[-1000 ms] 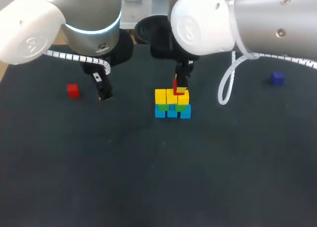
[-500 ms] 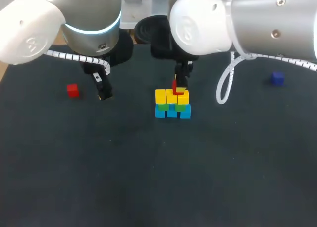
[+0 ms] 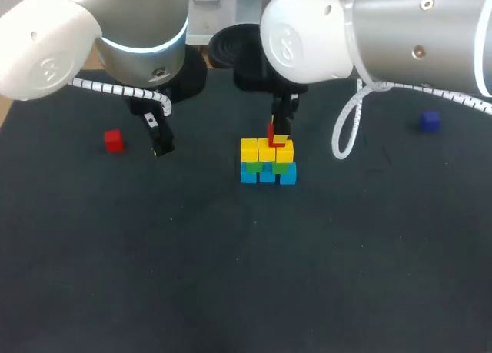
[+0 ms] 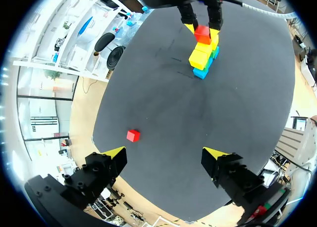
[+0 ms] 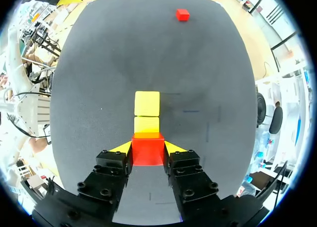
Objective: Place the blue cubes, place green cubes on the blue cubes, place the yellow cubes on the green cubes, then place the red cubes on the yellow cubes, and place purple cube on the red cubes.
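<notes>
left arm (image 3: pixel 142 22): jaws wide apart (tips pointing down) | right arm (image 3: pixel 415 30): jaws down, clamped on red cube (image 5: pixel 147 149)

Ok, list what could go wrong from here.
1. The red cube in the right jaws is held over the end of the yellow row. Released off-centre, it could tip off the stack.
2. The jaws flank the cube close above that row. Pressing down too far or shifting sideways might shove the row, along with the green cubes and blue cubes under it, out of line.
</notes>
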Robot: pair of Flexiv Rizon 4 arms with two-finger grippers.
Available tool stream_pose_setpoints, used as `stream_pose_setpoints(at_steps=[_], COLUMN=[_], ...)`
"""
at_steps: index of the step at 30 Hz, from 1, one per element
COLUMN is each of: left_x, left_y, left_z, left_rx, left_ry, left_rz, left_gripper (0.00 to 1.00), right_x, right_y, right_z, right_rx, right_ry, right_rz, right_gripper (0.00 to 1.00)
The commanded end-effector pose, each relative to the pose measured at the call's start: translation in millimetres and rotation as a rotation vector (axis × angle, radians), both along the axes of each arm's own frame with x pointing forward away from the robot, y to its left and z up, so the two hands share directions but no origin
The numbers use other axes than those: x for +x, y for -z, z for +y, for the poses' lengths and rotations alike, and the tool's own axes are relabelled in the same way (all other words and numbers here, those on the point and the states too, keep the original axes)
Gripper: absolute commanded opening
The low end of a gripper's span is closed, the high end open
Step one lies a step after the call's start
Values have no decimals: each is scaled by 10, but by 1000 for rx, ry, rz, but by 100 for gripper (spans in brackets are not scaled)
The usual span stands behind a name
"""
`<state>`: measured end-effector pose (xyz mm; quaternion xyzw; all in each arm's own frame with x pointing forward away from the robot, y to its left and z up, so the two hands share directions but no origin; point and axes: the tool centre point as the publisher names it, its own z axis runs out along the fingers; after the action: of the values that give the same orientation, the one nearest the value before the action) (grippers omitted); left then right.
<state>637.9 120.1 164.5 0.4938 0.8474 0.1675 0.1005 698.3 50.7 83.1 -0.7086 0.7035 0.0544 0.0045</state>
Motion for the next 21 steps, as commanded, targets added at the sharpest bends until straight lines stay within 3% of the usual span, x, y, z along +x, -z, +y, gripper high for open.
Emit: stream_pose_setpoints(at_steps=[1,17,18,19,20,21], left_x=[5,5,5,5,5,5], left_y=[-3,-3,-3,-3,-3,-3], left_z=[4,4,4,4,4,4], left_rx=[0,0,0,0,0,0], left_ry=[2,2,2,2,2,2], left_rz=[1,1,1,1,1,1], left_gripper=[100,100,100,100,100,100], right_x=[19,10,6,1,-5,-10], right_y=[26,37,39,41,40,41], right_z=[6,21,19,18,18,15], right_rx=[3,6,8,14,16,17], right_ry=[-1,-8,-10,-14,-13,-12], right_rz=[7,11,12,13,18,20], right_gripper=[0,0,6,24,100,100])
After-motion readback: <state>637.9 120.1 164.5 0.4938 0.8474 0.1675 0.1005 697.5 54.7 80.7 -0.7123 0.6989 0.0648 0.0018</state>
